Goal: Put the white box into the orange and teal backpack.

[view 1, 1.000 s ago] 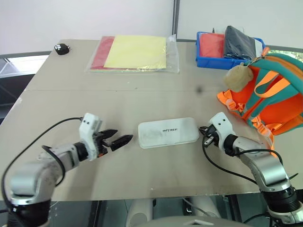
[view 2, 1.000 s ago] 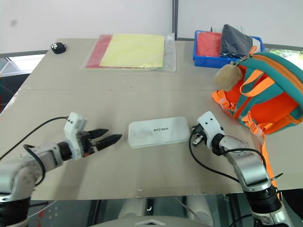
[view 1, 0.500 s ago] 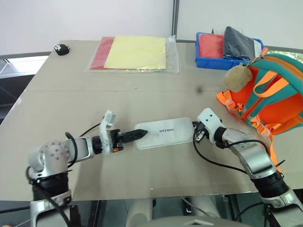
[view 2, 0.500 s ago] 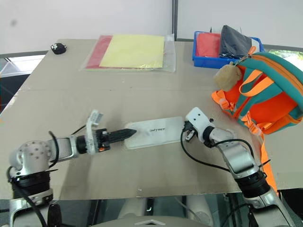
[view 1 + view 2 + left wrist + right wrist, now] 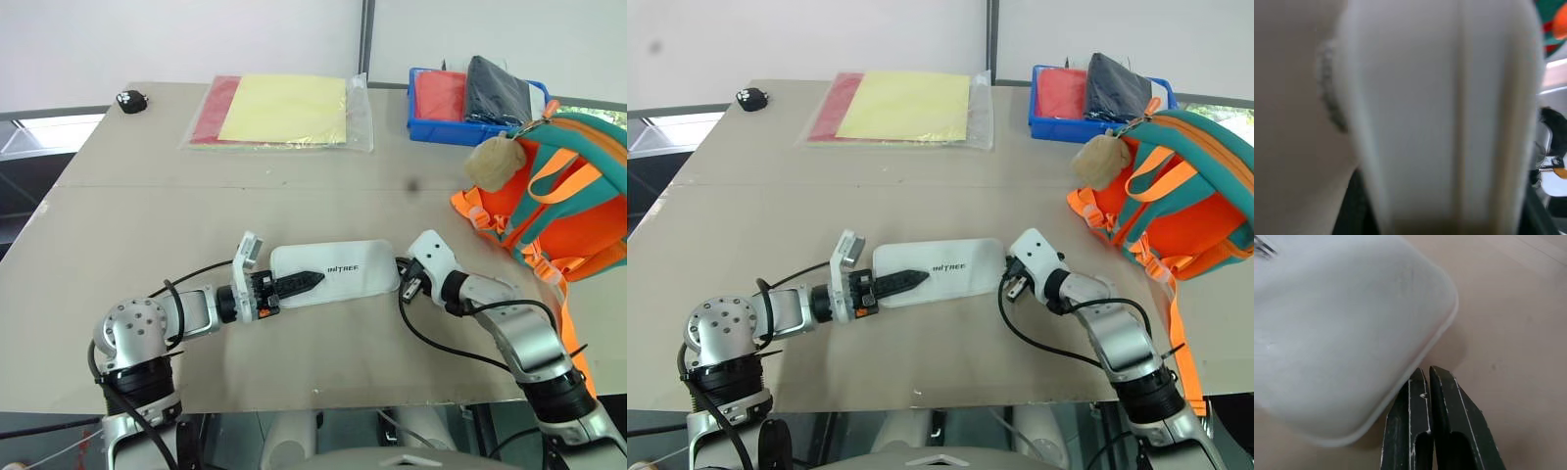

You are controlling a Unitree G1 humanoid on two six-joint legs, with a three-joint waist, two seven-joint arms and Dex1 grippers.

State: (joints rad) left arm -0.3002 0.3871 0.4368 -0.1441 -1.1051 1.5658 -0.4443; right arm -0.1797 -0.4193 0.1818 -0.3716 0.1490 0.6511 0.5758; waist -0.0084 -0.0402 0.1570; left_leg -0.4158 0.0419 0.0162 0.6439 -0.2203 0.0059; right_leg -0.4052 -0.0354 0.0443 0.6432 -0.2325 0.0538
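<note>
The white box point(image 5: 358, 270) lies flat on the table, near its front edge, with dark lettering on top. My left gripper point(image 5: 315, 280) is shut on its left end: one black finger lies across the top face and the other is hidden beneath. In the left wrist view the box point(image 5: 1449, 107) is seen edge-on, very close. My right gripper point(image 5: 1429, 373) is shut, its tips pressed against the rim of the box point(image 5: 1342, 333) at its right end. The orange and teal backpack point(image 5: 573, 201) stands at the table's right edge, a beige fuzzy charm point(image 5: 493, 162) hanging on it.
A blue tray point(image 5: 431, 132) with red and black items stands at the back right, behind the backpack. A clear sleeve point(image 5: 284, 110) with yellow and red sheets lies at the back middle. A small black object point(image 5: 127, 98) rests at the back left corner.
My left gripper swung right from open beside the box, rolled, and closed over the box's left end. My right gripper nudged left against the right end, and the box slid slightly left.
</note>
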